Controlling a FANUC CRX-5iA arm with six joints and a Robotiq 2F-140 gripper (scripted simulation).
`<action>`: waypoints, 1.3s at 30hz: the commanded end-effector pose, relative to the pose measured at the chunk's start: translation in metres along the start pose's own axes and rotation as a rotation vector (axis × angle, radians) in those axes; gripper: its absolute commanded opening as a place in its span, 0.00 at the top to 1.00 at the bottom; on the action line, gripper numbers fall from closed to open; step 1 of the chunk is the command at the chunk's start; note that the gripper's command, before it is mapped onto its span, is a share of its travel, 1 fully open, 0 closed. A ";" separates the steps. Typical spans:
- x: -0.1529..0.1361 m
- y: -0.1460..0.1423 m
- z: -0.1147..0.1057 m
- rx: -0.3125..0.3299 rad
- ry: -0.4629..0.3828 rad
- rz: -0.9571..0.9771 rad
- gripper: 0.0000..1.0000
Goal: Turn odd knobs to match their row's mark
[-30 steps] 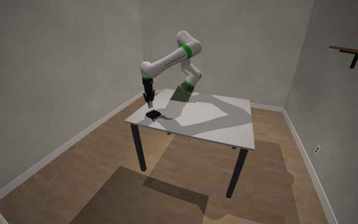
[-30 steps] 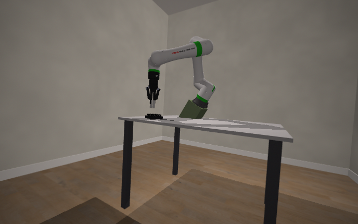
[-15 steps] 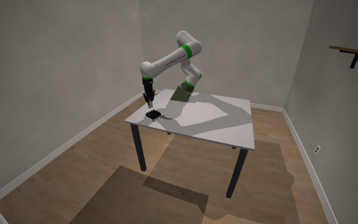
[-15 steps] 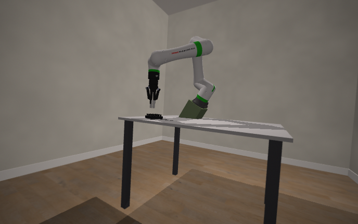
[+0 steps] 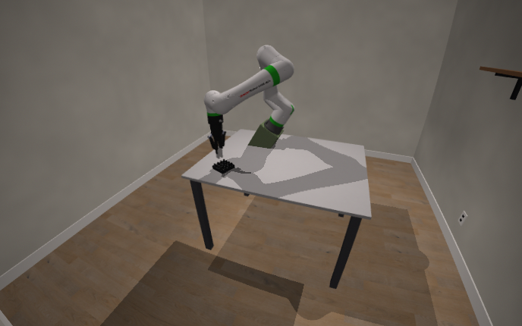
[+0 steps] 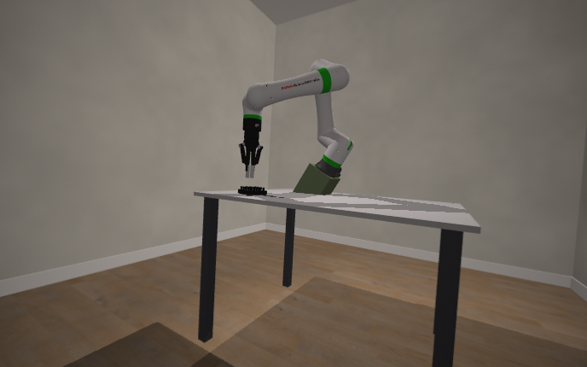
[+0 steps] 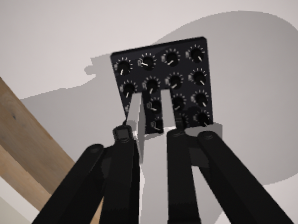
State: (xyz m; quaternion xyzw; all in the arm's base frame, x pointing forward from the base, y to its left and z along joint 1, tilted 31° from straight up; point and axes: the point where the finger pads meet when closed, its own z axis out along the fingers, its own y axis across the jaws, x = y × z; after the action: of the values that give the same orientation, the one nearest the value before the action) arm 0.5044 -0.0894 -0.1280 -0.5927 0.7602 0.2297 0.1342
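Wrist view shows the black two-finger gripper (image 7: 154, 125), narrowed to a small gap and holding nothing, hanging above the flat black square knob box (image 7: 166, 83) near the white table's (image 5: 327, 199) corner, so knob-turning apparently remains ahead.

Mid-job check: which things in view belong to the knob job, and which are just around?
Belongs to the job:
- knob box, near the table's corner
- gripper, jaws nearly closed on nothing, above the box, not touching
- table, bearing the box

Just around:
- wall shelf
- wall outlet
- green base block under the arm
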 end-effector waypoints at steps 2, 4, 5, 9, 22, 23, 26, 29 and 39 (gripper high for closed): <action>0.000 0.000 0.004 0.000 0.000 0.003 0.88; 0.000 0.000 0.006 0.000 0.000 0.003 0.88; 0.000 0.000 0.007 0.000 0.000 0.003 0.88; 0.000 0.000 0.013 0.000 0.000 0.003 0.88; 0.000 -0.001 0.029 0.000 0.000 0.003 0.88; 0.000 -0.001 0.030 0.000 0.000 0.003 0.88; -0.001 -0.001 0.033 0.000 0.000 0.003 0.88; -0.001 -0.001 0.036 0.000 0.000 0.003 0.88; -0.001 -0.001 0.038 0.000 0.000 0.003 0.88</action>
State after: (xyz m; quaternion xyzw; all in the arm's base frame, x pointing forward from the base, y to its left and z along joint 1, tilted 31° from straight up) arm 0.5029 -0.0696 -0.1604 -0.5917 0.7610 0.2298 0.1338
